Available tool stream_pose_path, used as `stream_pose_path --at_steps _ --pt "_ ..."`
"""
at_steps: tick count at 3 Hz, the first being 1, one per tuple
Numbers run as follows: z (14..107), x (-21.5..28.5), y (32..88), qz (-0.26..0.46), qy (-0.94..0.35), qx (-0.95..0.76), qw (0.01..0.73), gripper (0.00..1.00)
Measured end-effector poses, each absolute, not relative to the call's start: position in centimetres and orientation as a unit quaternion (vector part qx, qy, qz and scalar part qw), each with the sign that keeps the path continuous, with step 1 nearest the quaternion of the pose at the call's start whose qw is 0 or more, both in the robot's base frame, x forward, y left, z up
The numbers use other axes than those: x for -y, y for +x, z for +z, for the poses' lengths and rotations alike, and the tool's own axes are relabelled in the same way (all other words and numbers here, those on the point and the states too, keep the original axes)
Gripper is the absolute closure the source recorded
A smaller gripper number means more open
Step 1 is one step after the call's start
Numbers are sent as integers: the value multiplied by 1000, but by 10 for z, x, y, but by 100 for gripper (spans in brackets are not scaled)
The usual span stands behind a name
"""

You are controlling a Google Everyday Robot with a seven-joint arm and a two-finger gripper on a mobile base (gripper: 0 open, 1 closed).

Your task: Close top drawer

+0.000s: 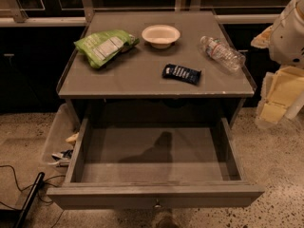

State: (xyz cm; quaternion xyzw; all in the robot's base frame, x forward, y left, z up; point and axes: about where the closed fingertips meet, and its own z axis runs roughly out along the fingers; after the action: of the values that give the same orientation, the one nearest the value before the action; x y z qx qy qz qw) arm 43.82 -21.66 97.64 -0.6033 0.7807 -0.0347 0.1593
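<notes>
At 6 o'clock you see the top drawer [156,191] standing wide open below the counter [142,77]. At 3 o'clock the hand [278,96] hangs beside the counter; it is wide open.

The place looks like a robot test lab rather than a home. A lone grey table [142,77] with its top drawer [156,197] pulled out stands on a speckled hard floor [278,175], with loose cables [13,183] and a clear plastic bin [53,129] beside it and metal rails [40,21] along dark panels behind. A white robot arm [287,30] hangs at the right edge, its pale gripper [279,95] just beside the table's right side.
</notes>
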Motion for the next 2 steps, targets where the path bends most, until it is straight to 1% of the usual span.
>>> stream_pose_path --at_steps 1,2 --pt "973 217 436 -37 -603 -781 160 0" --pt "952 217 420 -31 -604 -781 159 19"
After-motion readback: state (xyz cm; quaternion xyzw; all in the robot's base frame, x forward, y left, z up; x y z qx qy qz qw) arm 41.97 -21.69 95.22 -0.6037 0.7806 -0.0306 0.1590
